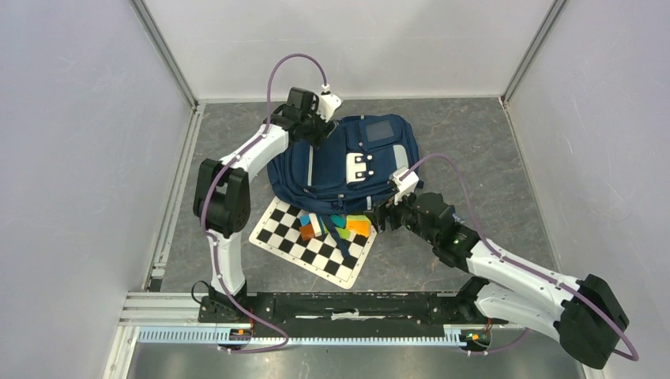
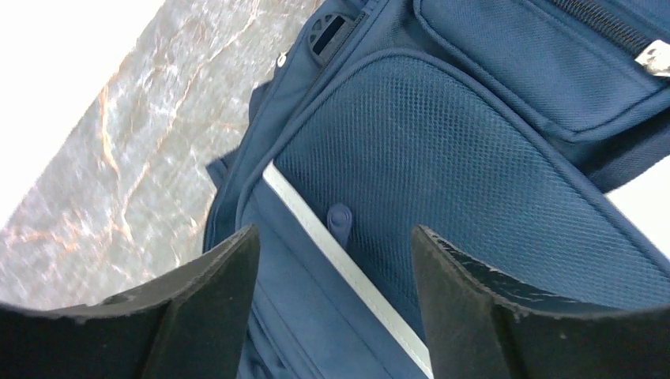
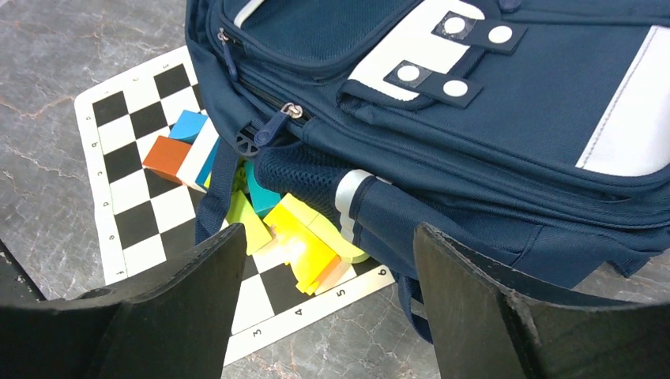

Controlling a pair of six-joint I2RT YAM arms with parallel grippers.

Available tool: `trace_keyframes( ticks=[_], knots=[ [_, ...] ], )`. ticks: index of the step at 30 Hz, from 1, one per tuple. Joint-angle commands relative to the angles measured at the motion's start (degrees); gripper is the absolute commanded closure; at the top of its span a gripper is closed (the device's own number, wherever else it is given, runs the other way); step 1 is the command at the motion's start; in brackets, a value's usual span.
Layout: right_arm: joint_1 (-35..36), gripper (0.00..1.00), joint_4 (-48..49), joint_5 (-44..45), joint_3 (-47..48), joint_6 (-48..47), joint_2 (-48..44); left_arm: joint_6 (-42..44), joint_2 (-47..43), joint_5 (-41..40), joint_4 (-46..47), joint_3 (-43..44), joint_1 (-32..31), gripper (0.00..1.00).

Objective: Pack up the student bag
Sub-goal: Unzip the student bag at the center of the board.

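Backpack (image 1: 348, 162) lies flat on the grey table (image 1: 490, 158), front side up, toward the far middle, between the two arms. Its near edge overlaps the far corner of a chessboard mat (image 1: 280, 237). Coloured blocks (image 1: 336, 227) (orange, blue, teal, yellow, green) sit on the mat right against the bag's edge, some partly hidden under it beside the mesh side pocket (image 3: 304, 174). A zipper pull (image 3: 276, 125) hangs just above them.

Left claw (image 2: 336, 237): jaws apart, nothing between them, over the bag's far-left corner by a mesh panel and a grey stripe (image 2: 371, 296). Can't tell if it touches the fabric.

Right claw (image 3: 328, 237): jaws wide apart, empty, at the bag's near-right edge, close to the blocks.
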Motion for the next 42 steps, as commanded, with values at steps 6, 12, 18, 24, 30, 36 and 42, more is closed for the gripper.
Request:
trace_keyframes(
  ticks=[6, 12, 18, 24, 30, 36, 42],
  knots=[
    [-0.1, 0.18, -4.0, 0.1, 2.0, 1.1, -4.2, -24.0, -12.7, -8.1, -9.9, -3.8, 0.0, 0.15],
    [0.0, 0.18, -6.1, 0.5, 0.4, 2.5, -7.4, -28.1, -14.1, -10.2, -14.1, -9.1, 0.0, 0.11],
    [-0.1, 0.19, -8.0, 0.9, -0.1, 3.9, -9.6, -29.4, -13.1, -7.3, -13.1, -11.2, 1.2, 0.06],
    [-0.1, 0.20, -9.9, 1.3, -0.3, 4.6, -10.8, -33.2, -12.8, 0.8, -8.8, -14.3, 3.9, 0.02],
    [-0.1, 0.21, -12.0, 2.0, 0.3, 4.4, -10.8, -34.0, -11.1, 2.4, -5.5, -15.5, 3.9, 0.00],
    [-0.1, 0.22, -12.5, 2.4, 0.3, 4.4, -10.7, -33.5, -10.8, 0.8, -4.4, -15.9, 3.9, 0.04],
    [0.0, 0.23, -12.5, 2.3, 0.4, 4.5, -9.6, -34.2, -12.7, 1.1, -2.8, -17.4, 5.0, 0.36]
  ],
)
